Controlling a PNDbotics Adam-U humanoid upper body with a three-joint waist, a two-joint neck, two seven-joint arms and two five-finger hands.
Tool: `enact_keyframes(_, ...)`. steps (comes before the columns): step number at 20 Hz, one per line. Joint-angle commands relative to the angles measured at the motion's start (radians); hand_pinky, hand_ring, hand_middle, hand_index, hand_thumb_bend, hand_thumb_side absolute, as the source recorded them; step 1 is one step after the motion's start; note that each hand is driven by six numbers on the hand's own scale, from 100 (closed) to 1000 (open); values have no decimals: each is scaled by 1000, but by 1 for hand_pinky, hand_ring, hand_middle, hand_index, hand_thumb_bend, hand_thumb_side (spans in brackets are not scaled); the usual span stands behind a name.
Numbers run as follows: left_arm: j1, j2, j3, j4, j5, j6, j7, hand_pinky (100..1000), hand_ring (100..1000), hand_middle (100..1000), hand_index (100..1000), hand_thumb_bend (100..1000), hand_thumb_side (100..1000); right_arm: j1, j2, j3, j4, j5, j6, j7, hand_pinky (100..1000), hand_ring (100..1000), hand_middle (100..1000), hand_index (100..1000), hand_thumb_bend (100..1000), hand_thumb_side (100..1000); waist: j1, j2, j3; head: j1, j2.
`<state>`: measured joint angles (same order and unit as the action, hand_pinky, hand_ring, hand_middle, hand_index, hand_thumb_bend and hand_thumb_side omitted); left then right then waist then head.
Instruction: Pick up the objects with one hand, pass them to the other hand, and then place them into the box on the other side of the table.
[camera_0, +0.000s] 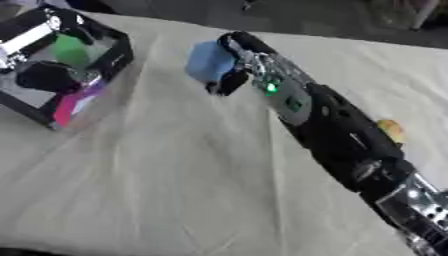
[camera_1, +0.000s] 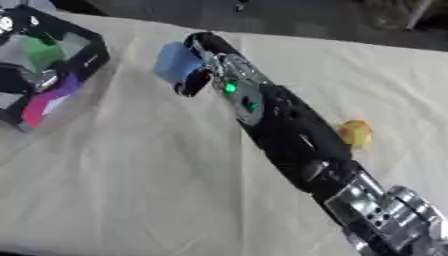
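Note:
My right hand (camera_0: 238, 60) reaches across the table from the lower right, its fingers and thumb curled round a blue block (camera_0: 208, 62) held above the cloth. A black-framed box (camera_0: 61, 65) stands at the far left and holds a green thing (camera_0: 73, 49) and a pink thing (camera_0: 72, 105). A small yellow-orange object (camera_1: 355, 134) lies on the cloth just right of my forearm. My left hand is over the box.
A cream cloth (camera_0: 157, 170) covers the table, with wrinkles running toward the front. The table's far edge meets a dark floor at the top.

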<state>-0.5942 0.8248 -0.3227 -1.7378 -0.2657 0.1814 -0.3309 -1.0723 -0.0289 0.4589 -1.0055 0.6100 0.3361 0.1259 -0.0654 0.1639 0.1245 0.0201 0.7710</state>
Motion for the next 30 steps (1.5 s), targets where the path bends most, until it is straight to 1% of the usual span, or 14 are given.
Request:
enact_keyframes(1, -31, 1, -12, -13, -45, -16, -15, 903, 764, 734, 827, 302, 113, -14, 2, 1, -33, -13, -14, -5, 664, 499, 428, 461, 100, 100, 24, 0, -1, 8, -1)
enact_keyframes(2, -36, -5, -16, -9, -58, -20, -17, 902, 765, 735, 828, 284, 100, -13, 3, 2, -38, -18, -15, -9, 664, 498, 427, 460, 100, 100, 24, -1, -2, 9, -1)
enact_keyframes(4, -44, -17, -24, 0, -89, -24, -14, 900, 768, 739, 829, 310, 100, -11, 2, 3, -49, -26, -14, -19, 662, 497, 426, 458, 100, 100, 24, -1, -4, 13, -1)
enact_keyframes(7, -54, -34, -34, 12, -130, -26, -7, 899, 769, 739, 830, 319, 100, -7, 0, 7, -66, -40, -13, -29, 661, 495, 424, 455, 100, 100, 24, -2, -6, 17, -1)
enact_keyframes(12, -58, -42, -39, 21, -148, -30, -4, 899, 769, 739, 830, 319, 100, -6, -2, 11, -76, -49, -10, -33, 661, 495, 424, 455, 100, 100, 24, -2, -7, 18, -1)
enact_keyframes(13, -63, -46, -42, 21, -152, -32, -5, 898, 779, 749, 836, 398, 100, -6, 2, 10, -80, -52, -12, -31, 654, 486, 418, 443, 100, 100, 25, -2, -8, 18, -1)
enact_keyframes(15, -80, -66, -54, 28, -175, -41, -9, 899, 782, 752, 837, 412, 100, 0, 11, 16, -105, -75, -33, -18, 651, 483, 416, 437, 100, 100, 26, -3, -11, 20, -1)
enact_keyframes(19, -91, -93, -63, 45, -233, -58, -8, 901, 786, 755, 842, 434, 100, 3, 11, 19, -116, -117, -60, -6, 650, 480, 414, 433, 100, 100, 25, -4, -12, 21, -1)
enact_keyframes(26, -107, -123, -67, 60, -278, -72, 14, 902, 789, 759, 865, 522, 100, 7, 18, 21, -120, -133, -74, 10, 647, 474, 406, 421, 100, 100, 22, -4, -9, 24, -1)
enact_keyframes(30, -115, -139, -74, 70, -290, -81, 8, 903, 790, 760, 865, 536, 102, 8, 29, 24, -129, -138, -82, 13, 643, 469, 400, 414, 100, 100, 22, -5, -9, 27, -1)
